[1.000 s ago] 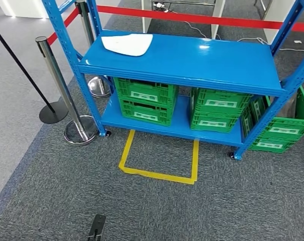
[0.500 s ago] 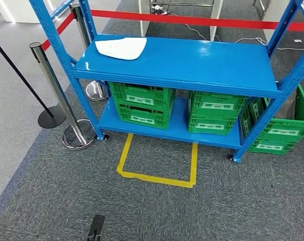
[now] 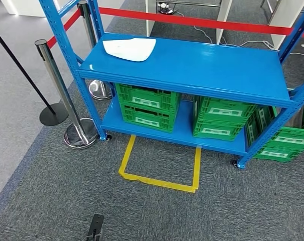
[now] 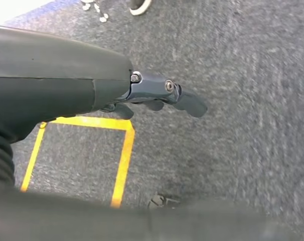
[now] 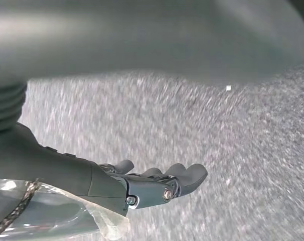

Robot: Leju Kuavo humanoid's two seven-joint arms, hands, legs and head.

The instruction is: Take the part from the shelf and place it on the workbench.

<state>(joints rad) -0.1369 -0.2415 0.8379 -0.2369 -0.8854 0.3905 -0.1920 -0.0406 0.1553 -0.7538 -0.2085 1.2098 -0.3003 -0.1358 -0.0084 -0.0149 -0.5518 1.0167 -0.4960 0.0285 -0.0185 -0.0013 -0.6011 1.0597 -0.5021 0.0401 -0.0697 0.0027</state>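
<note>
Grey carpet (image 3: pixel 48 201) fronts the shelf (image 3: pixel 188 65) bearing the white part (image 3: pixel 129 48); wrist views show both hands' fingers (image 4: pixel 188 103) loosely extended, empty.

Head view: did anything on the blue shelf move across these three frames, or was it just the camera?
Just the camera: the whole picture shifts together, first left, then back right and slightly down. The white flat part lies at the same far-left corner of the blue metal shelf, and the green plastic crates sit below as before. Nothing was taken hold of.
</note>
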